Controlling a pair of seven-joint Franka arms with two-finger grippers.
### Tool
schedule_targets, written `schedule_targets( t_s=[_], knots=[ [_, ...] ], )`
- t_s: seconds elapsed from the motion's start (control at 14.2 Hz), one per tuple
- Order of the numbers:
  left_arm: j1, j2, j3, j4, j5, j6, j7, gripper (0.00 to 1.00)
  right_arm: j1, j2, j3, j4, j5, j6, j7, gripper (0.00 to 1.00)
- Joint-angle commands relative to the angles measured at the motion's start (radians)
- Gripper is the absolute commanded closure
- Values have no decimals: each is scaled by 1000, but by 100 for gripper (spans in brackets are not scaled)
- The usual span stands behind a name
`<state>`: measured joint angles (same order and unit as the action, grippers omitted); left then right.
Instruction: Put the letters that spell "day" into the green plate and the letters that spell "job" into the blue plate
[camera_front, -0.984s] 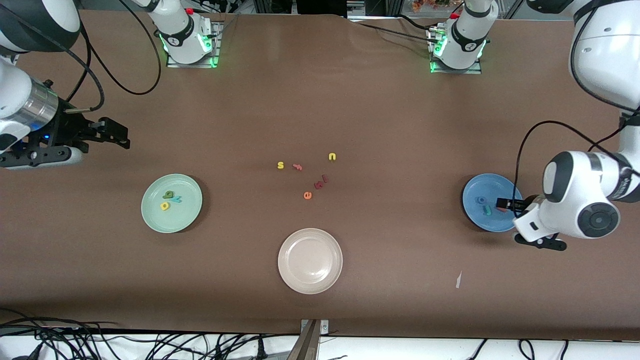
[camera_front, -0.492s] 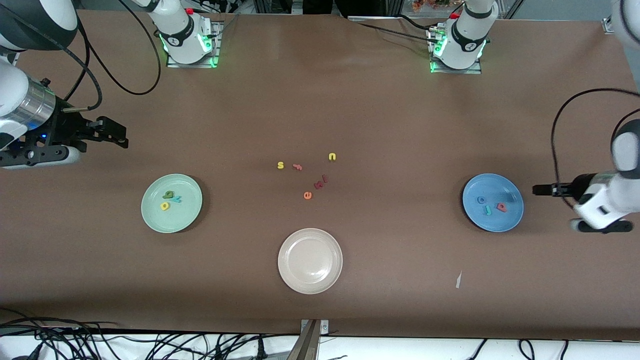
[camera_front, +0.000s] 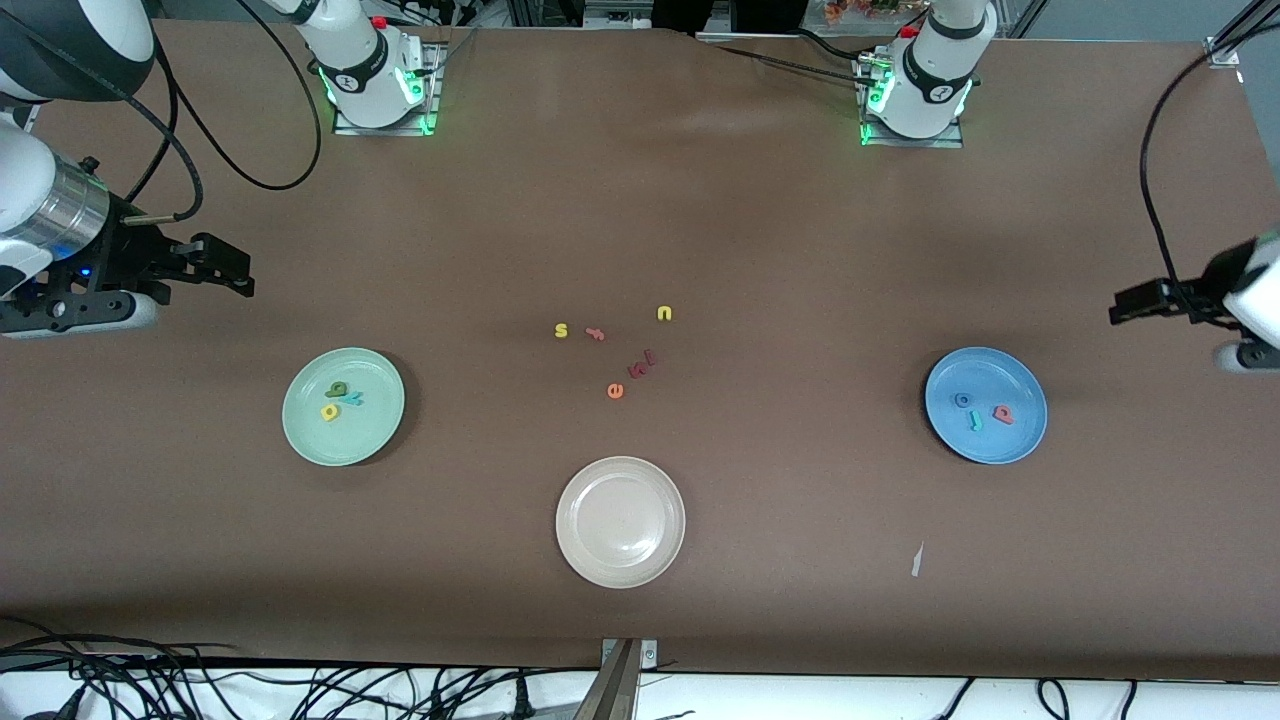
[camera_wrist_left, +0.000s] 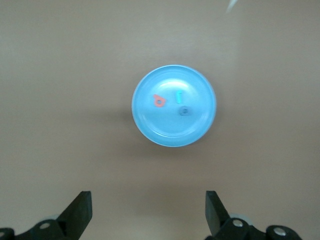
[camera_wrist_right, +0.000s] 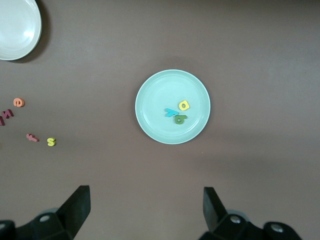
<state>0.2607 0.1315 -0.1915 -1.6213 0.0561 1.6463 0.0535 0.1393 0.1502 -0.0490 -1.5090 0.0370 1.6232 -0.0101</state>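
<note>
My left gripper (camera_front: 1125, 305) hangs in the air at the left arm's end of the table, over bare brown tabletop (camera_front: 800, 250) just beside the blue plate (camera_front: 985, 405), its two dark fingers (camera_wrist_left: 80, 212) spread wide with nothing between them. Through the left wrist view I look straight down on that plate (camera_wrist_left: 173, 105), and the three "job" letters lie flat inside it: the salmon-red b (camera_front: 1002, 414), the teal j (camera_front: 976, 421) and the blue o (camera_front: 962, 400), close together but apart from one another. My right gripper (camera_front: 225, 268) waits at the right arm's end of the table, also up over bare tabletop, fingers (camera_wrist_right: 75, 207) just as wide and empty. From its wrist camera I see the green plate (camera_wrist_right: 172, 106) below, holding the "day" letters: the yellow a (camera_front: 330, 411), the teal y (camera_front: 352, 399) and the olive-green d (camera_front: 337, 389), the three bunched so tightly they nearly touch. Between the two plates, toward the middle of the table, sit the leftover letters: a yellow s (camera_front: 561, 330), a reddish f (camera_front: 595, 334), a yellow u (camera_front: 664, 313), a dark red k (camera_front: 641, 366) and an orange e (camera_front: 615, 391). Nearer to the front camera than those lies the beige plate (camera_front: 620, 521), with no letters in it. A small pale scrap (camera_front: 916, 560) rests on the table nearer the front camera than the blue plate.
</note>
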Motion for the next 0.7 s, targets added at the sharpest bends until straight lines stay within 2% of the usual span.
schedule_targets(
  t_s=[0.0, 0.21, 0.35, 0.42, 0.63],
  knots=[
    [-78, -105, 32, -62, -19, 21, -24, 0, -4, 8, 3, 26, -12, -19, -1, 0],
    [-141, -131, 32, -46, 8, -18, -26, 0, -3, 9, 3, 26, -12, -16, 1, 0],
    [-188, -103, 37, 24, 48, -159, -23, 0, -4, 9, 3, 26, -12, -16, -1, 0],
    [-192, -92, 37, 44, 50, -184, -24, 0, -4, 11, 3, 26, -12, -16, -1, 0],
    [-184, -98, 59, 50, -30, -183, -61, 0, -4, 11, 3, 26, -14, -14, -1, 0]
  ],
)
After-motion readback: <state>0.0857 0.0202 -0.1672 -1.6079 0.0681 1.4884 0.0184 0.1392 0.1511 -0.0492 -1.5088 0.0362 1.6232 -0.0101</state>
